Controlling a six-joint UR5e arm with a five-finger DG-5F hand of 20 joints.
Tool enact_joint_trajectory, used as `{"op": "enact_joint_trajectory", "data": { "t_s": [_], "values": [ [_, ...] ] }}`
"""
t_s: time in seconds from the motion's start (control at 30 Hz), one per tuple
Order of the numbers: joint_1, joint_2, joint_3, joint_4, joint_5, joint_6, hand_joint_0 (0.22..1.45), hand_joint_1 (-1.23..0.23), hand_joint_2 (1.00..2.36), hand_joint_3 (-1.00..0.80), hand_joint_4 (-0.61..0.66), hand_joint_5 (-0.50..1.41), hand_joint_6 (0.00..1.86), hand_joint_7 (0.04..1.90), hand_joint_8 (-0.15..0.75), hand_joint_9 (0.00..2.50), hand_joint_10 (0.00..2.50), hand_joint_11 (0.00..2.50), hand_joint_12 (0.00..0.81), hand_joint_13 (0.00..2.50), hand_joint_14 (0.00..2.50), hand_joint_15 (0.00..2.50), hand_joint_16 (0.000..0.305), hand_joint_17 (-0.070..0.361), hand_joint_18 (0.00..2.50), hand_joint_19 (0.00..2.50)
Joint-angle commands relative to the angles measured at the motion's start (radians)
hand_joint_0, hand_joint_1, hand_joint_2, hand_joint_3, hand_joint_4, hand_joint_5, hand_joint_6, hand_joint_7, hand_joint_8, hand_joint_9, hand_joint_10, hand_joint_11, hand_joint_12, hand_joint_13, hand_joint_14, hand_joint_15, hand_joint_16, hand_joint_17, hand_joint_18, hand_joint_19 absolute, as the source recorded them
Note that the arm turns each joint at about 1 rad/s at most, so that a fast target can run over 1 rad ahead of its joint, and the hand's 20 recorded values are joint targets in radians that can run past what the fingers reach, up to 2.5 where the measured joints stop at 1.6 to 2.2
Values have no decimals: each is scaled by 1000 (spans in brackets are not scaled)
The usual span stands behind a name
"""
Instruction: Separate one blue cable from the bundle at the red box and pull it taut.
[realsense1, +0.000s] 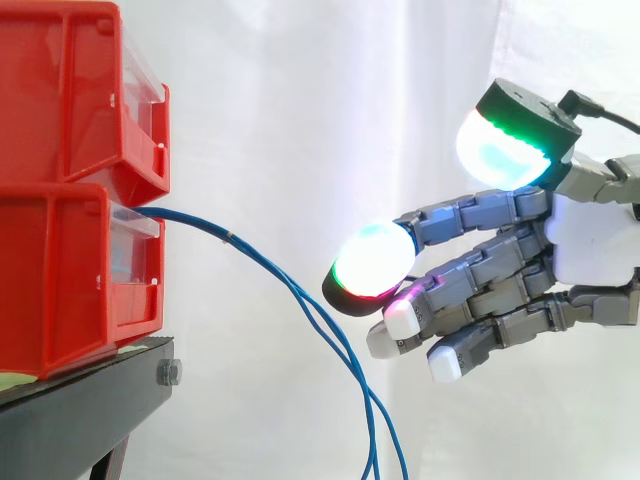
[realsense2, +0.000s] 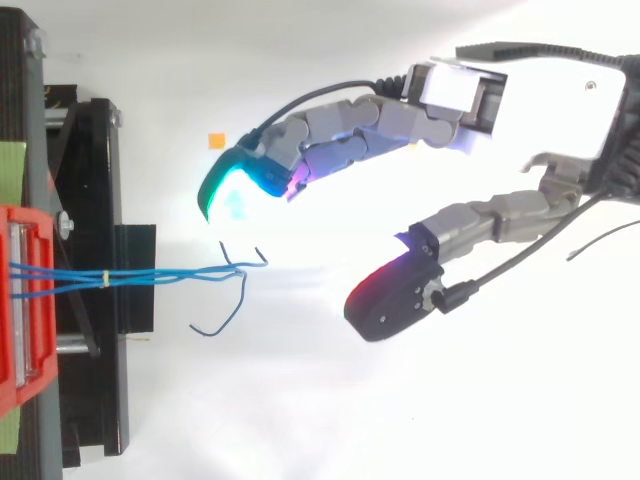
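A bundle of thin blue cables (realsense1: 300, 300) comes out of the lower red box (realsense1: 70, 280), held together by a small yellow tie (realsense2: 105, 278), and sags down to the right. In the top view the blue cables (realsense2: 170, 272) run right from the red box (realsense2: 20, 300) and end in loose curled tips. My hand (realsense1: 590, 240) hangs to the right of the cables, open, with fingers stretched toward them and the thumb apart. Its glowing fingertips (realsense1: 375, 260) stand a short way from the cables and touch none. Seen from above, the hand (realsense2: 520, 100) spreads its fingers and thumb around empty space.
Two red bins (realsense1: 80, 100) are stacked on a black stand (realsense1: 90, 400) at the left. A white curtain is behind. A small orange marker (realsense2: 215, 140) lies on the white floor.
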Motion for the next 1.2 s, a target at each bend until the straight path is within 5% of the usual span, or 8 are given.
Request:
{"op": "enact_joint_trajectory", "data": {
  "t_s": [0.0, 0.37, 0.57, 0.77, 1.17],
  "values": [
    [-5, 0, 0, -2, 4, -3, 565, -572, 1000, -500, 216, -197, 503, 778, 270, 423, 11, 354, 373, 243, 7, 187, 57, 128, 296, 552],
    [-12, -54, 21, 7, 25, 8, 565, -573, 1000, -500, 217, -194, 503, 781, 272, 425, 11, 347, 373, 256, 7, 191, 57, 127, 309, 561],
    [-22, -143, 110, -3, -16, 82, 566, -572, 1000, -500, 221, -192, 502, 781, 274, 442, 11, 348, 373, 284, 7, 201, 56, 126, 332, 560],
    [-13, -142, 118, 6, -19, 85, 566, -575, 1000, -500, 227, -189, 503, 782, 281, 496, 15, 406, 374, 307, 8, 207, 56, 125, 352, 557],
    [-30, -143, 118, 29, -48, 152, 568, -579, 1000, -500, 233, -185, 502, 788, 285, 552, 14, 452, 376, 401, 11, 249, 53, 120, 443, 590]
  ]
}}
